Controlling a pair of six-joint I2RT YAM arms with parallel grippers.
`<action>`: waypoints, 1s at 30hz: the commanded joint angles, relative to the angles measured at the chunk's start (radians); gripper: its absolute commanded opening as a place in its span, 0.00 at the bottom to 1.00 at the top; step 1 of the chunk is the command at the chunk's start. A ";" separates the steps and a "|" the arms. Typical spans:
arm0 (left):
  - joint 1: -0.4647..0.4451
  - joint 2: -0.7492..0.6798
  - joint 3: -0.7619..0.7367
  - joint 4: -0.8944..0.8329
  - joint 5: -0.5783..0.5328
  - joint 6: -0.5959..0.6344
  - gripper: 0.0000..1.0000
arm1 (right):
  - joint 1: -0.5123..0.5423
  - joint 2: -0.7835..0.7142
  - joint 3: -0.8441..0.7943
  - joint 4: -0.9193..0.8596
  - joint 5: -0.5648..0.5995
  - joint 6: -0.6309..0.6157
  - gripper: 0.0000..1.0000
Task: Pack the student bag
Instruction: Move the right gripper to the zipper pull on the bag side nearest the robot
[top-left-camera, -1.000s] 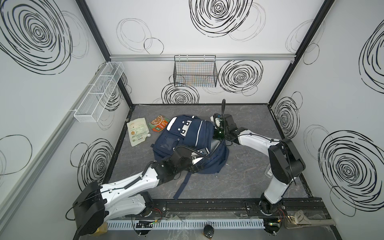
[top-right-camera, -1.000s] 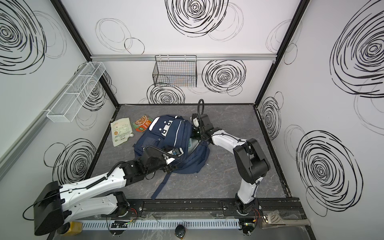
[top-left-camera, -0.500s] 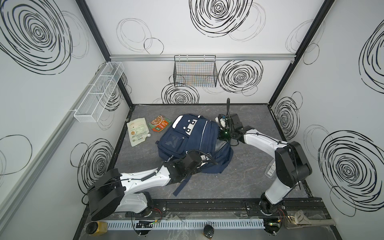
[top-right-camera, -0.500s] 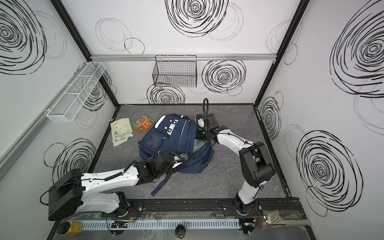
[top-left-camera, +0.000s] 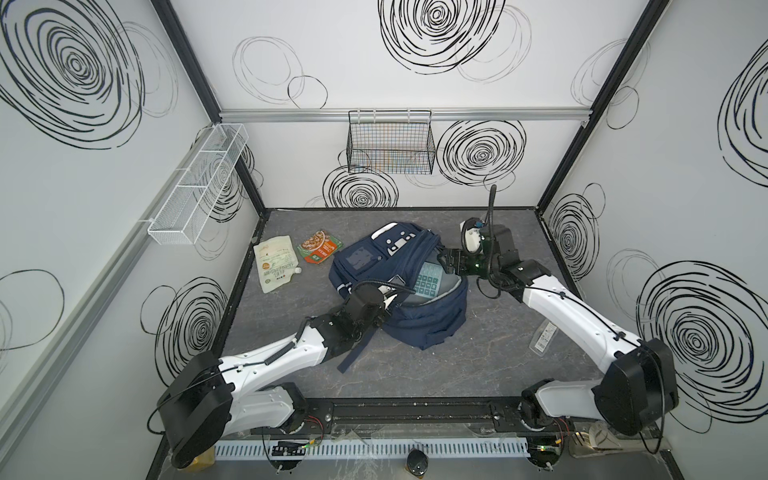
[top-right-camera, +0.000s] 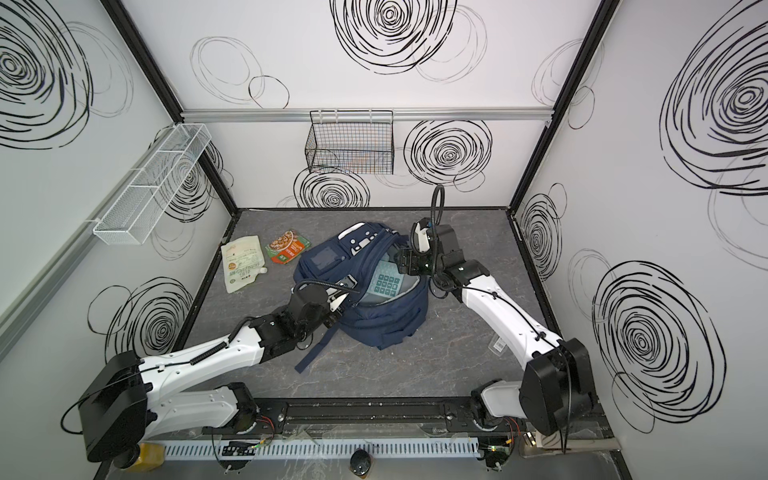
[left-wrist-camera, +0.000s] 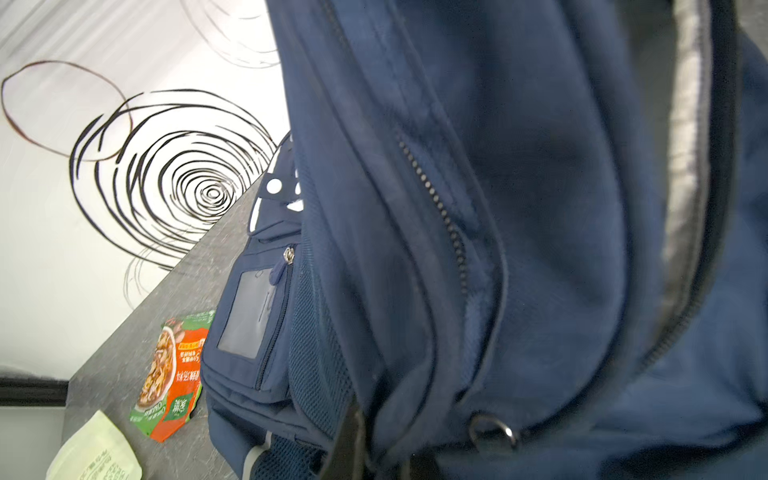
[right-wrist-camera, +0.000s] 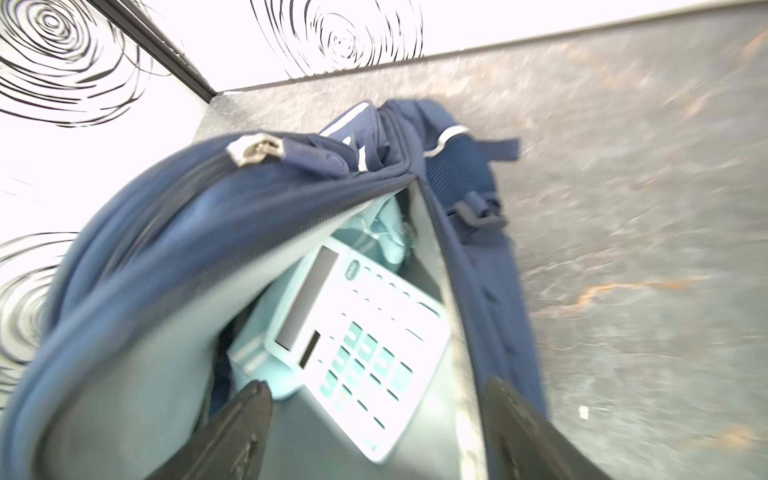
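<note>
Top views both show us one student bag (top-left-camera: 419, 328) between two pincers: left pincer (top-left-camera: 390, 297) clamped on its near rim, right pincer (top-left-camera: 446, 262) spread wide above one calculator (top-left-camera: 428, 282) inside. One white pouch (top-left-camera: 276, 268) and one orange pouch (top-left-camera: 319, 247) lie beyond the left pincer; open counter (top-left-camera: 498, 332) flanks the right pincer.

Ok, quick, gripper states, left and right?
Left gripper: closed on the student bag at its opening edge.
Right gripper: open, holding nothing.

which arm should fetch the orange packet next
Probably right: the right gripper is open at the bag mouth. The left gripper sits nearer the packet but is shut on the bag rim.
</note>
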 joint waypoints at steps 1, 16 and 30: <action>0.050 -0.003 0.025 0.024 -0.076 -0.135 0.00 | 0.038 -0.074 -0.055 -0.054 0.133 -0.040 0.83; 0.038 -0.080 0.013 0.057 0.058 -0.252 0.00 | 0.623 -0.471 -0.406 0.299 0.465 -0.030 0.73; -0.003 -0.140 0.006 0.048 0.131 -0.255 0.00 | 0.935 -0.263 -0.573 0.788 0.842 0.022 0.63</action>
